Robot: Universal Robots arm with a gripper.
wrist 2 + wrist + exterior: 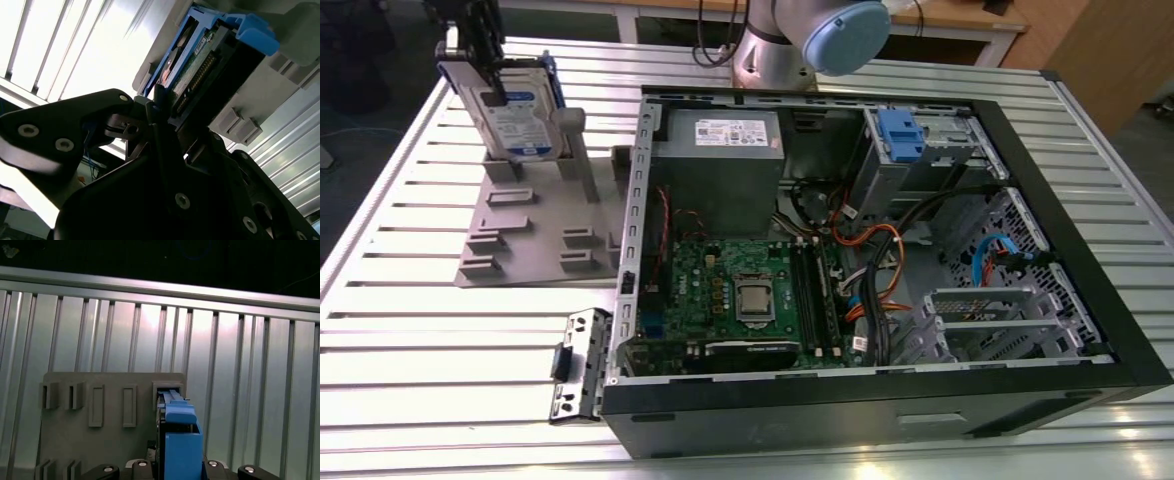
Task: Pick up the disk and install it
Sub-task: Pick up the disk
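Exterior view, disk: the disk (520,105) stands on edge in a slot of the grey stand (520,235), at the exterior view's left. It is well apart from the open computer case (1087,250) on the slatted table (400,330).
Exterior view, gripper: the gripper (486,75) sits down over the disk's upper end. We cannot tell from here whether it is clamped or loose.
Exterior view, drive cage: the blue-fronted drive cage (907,140) sits inside the case, beside the grey power supply (720,150).
Second wrist view, disk: the disk (200,60) shows its circuit-board face and connector row, with the blue carrier (250,32) round its edge. The gripper (157,107) lies close against it; contact looks likely, but we cannot confirm a grip.
First wrist view, disk: the disk (180,440) reaches down to a slot of the stand (100,440), so we judge it seated there, not yet lifted.
Handling, weight: we expect it to be dense and heavy for its size, and rigid (the plastic carrier may flex a little).
Handling, risk: the bare board and connector look fragile, and the smooth metal may slip.
Handling, hold: we judge the two flat faces near the top end to be the place to hold it, clear of the connector.
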